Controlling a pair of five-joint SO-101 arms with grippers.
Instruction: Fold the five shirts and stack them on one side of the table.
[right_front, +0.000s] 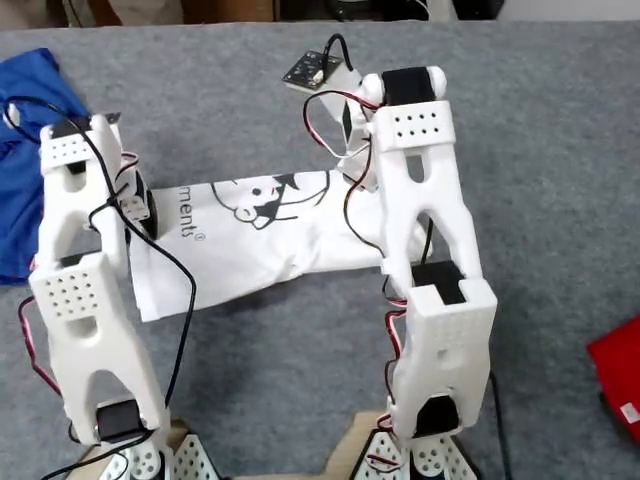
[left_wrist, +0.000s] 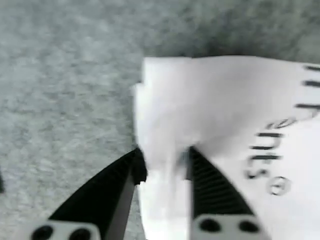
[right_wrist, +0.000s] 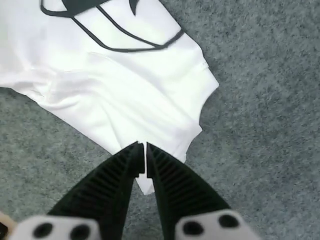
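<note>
Table top of grey felt (right_front: 560, 150), noted first. White printed cotton shirt (right_front: 260, 240) lies at its middle, narrowed to a long band running between your two arms. Step in hand, by my judgement: the crosswise fold. The next move calls for you to lift one end and carry it over the other without twisting the band. Crumpled blue shirt (right_front: 20, 150) sits at the left edge, just beside the left arm. Red cloth item (right_front: 620, 375) is at the right edge, well apart. Left gripper (left_wrist: 165, 162) clamps a bunched end of the white printed cotton shirt. Right gripper (right_wrist: 145, 149) is closed but empty above the opposite end. Black cable (right_front: 188, 285) trails over the band and may snag.
</note>
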